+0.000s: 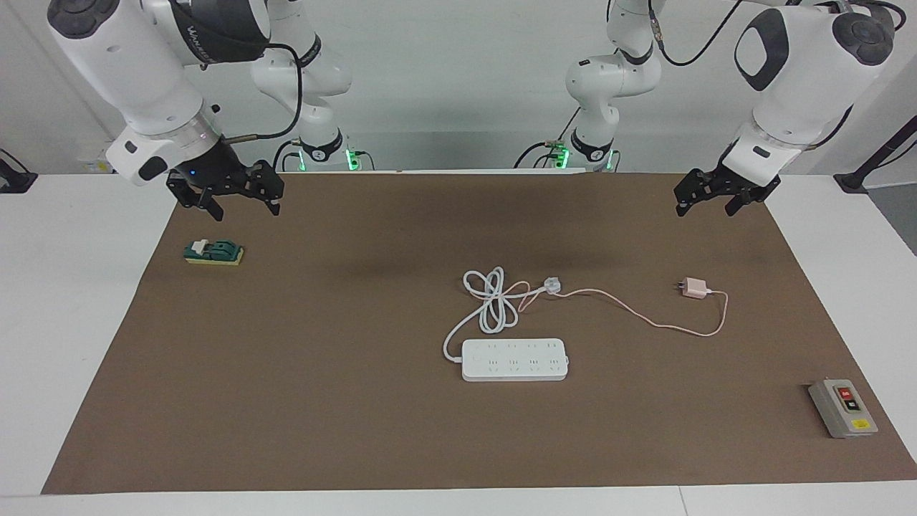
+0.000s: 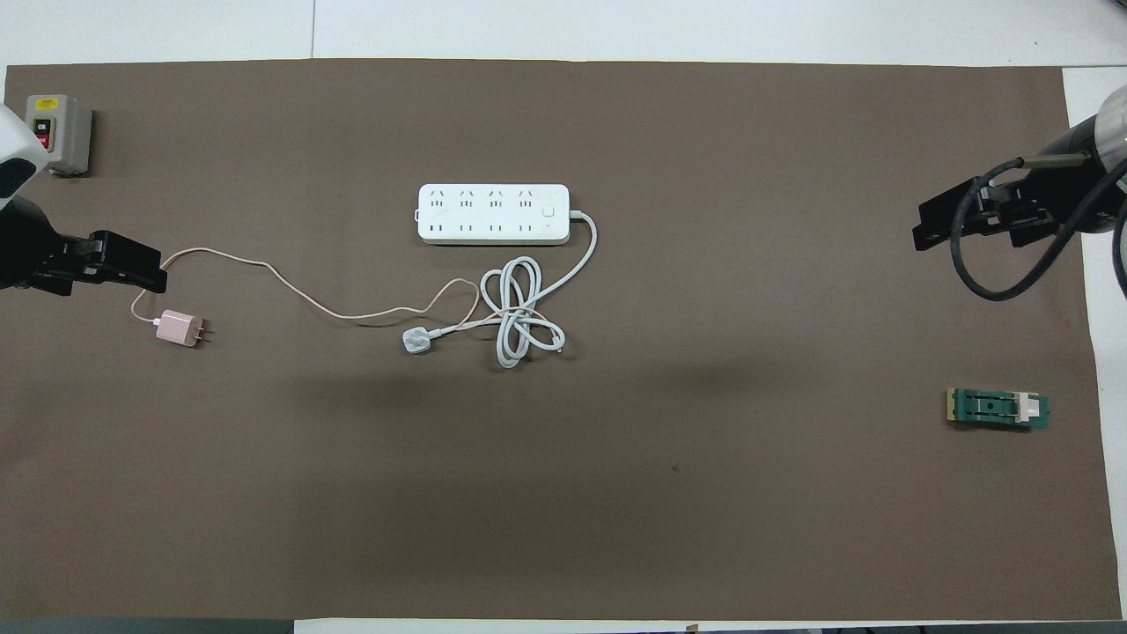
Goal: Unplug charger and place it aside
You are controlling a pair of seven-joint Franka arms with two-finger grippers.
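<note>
**Both grippers raised, charger lying free on the mat**

From my remote station I read the left gripper (image 1: 706,201) as hanging in the air about midway between the mat's near and far edges, at the left arm's end of the surface, its fingers spread apart and holding nothing. In the overhead view the same gripper (image 2: 114,261) shows just beside the loop of pink cable. The right gripper (image 1: 233,197) hangs over the mat at the right arm's end; its fingers also stand apart, with nothing between them.

The charger (image 1: 693,288), a small pale pink cube, lies on its side on the brown mat (image 1: 358,430), under and a little nearer to the robots than the left gripper, touching neither gripper. Its two prongs point toward the middle of the surface. Its thin pink cable (image 1: 645,319) curls off the cube and trails toward the centre, ending by the white plug (image 1: 551,285).

The white power strip (image 1: 514,360) lies mid-surface, farther from the robots than the plug, well apart from the charger, and I see all its sockets free. Its thick white cord (image 1: 491,304) is coiled between strip and plug.

A grey switch box (image 1: 842,407) sits at the left arm's end, farther out. A green block (image 1: 213,252) rests at the right arm's end.
</note>
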